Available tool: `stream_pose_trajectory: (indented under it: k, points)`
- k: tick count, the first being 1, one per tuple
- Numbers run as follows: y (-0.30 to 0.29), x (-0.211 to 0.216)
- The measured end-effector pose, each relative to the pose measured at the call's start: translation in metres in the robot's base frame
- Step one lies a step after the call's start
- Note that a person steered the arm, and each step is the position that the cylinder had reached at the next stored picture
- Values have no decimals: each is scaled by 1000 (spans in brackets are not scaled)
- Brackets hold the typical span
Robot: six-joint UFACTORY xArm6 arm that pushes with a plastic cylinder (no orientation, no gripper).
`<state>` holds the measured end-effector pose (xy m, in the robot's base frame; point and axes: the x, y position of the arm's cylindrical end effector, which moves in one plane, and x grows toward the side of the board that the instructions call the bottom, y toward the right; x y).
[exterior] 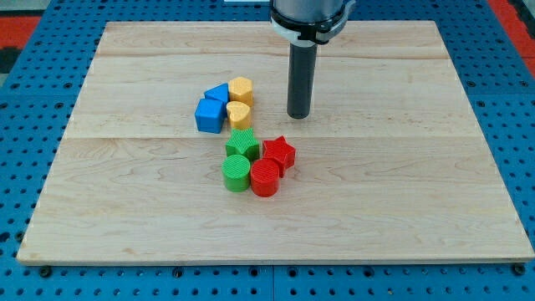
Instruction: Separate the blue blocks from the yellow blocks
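Two blue blocks sit left of centre on the wooden board: a blue cube and a smaller blue block just above it. Touching them on the right are a yellow hexagonal block and a yellow heart-shaped block below it. My tip rests on the board to the right of the yellow blocks, a short gap away, touching no block.
Below the blue and yellow cluster lie a green star-like block, a green cylinder, a red star and a red cylinder, packed together. Blue pegboard surrounds the board.
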<state>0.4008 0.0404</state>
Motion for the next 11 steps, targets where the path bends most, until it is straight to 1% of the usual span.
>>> stream_pose_trajectory:
  k: [1, 2, 3, 4, 5, 6, 7, 8, 9, 10, 11]
  points:
    - [1, 0]
    - [-15, 5]
    - [-13, -9]
    - [-22, -63]
    - [-49, -101]
    - [-91, -81]
    - [-90, -52]
    - [-68, -36]
    - [-90, -13]
    - [-108, -14]
    - [-79, 26]
